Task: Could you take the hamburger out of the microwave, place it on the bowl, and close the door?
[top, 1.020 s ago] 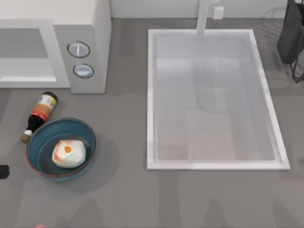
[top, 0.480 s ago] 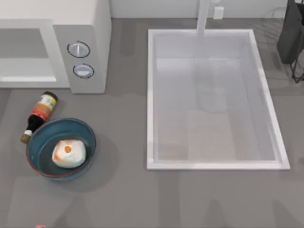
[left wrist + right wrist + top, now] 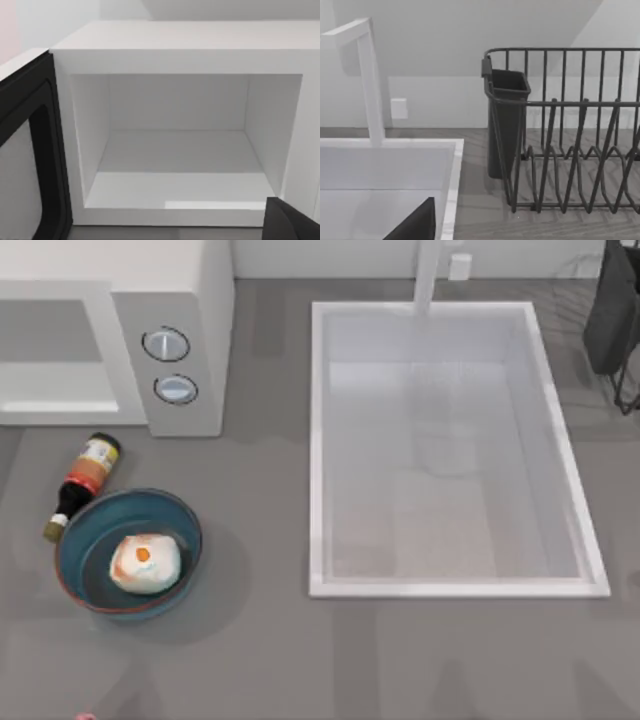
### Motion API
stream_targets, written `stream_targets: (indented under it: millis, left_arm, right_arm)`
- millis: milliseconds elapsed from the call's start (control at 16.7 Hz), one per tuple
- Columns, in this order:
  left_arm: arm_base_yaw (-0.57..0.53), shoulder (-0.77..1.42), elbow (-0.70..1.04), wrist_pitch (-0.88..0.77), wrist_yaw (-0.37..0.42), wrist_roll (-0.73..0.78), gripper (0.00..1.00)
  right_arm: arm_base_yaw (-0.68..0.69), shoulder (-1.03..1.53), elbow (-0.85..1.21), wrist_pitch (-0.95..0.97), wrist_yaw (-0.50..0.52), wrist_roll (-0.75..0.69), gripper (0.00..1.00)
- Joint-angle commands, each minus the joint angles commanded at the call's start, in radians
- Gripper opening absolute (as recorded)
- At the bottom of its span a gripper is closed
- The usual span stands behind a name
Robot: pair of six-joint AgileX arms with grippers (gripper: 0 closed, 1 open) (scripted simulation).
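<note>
1. Left gripper (image 3: pixel 292 222) shows as one dark finger at the edge of its wrist view, facing the microwave (image 3: pixel 180 55); whether it is wide or narrow I cannot tell
2. Hamburger (image 3: pixel 145 562) already sits in the blue bowl (image 3: pixel 75 540), just beside a lying bottle (image 3: pixel 82 480)
3. Cavity is bare and the door (image 3: pixel 25 150) stands swung open, so closing it is the step in hand
4. Next move, I judge: get behind the door's outer face and push it shut
5. Right arm idles over the sink (image 3: pixel 451 170) near the dish rack (image 3: pixel 570 150)

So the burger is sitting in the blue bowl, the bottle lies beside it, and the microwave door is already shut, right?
Not quite: the door is open, as the left wrist view shows, with the microwave cavity bare. The hamburger does sit in the bowl, the bottle beside it.
</note>
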Motion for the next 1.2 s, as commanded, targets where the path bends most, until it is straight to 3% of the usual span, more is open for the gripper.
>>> stream_targets:
  millis: [180,420,840,1200]
  left_arm:
    - [0.058,0.006,-0.005,0.01,0.058,0.0,0.0]
    - [0.051,0.006,0.0,0.013,0.051,0.001,0.0]
    - [-0.09,0.185,0.055,0.133,-0.089,0.005,0.0]
    - [-0.081,0.199,0.065,0.122,-0.085,0.015,0.0]
  right_arm:
    - [0.0,0.0,0.0,0.0,0.0,0.0,1.0]
    - [0.0,0.0,0.0,0.0,0.0,0.0,1.0]
    - [0.0,0.0,0.0,0.0,0.0,0.0,1.0]
    - [0.0,0.0,0.0,0.0,0.0,0.0,1.0]
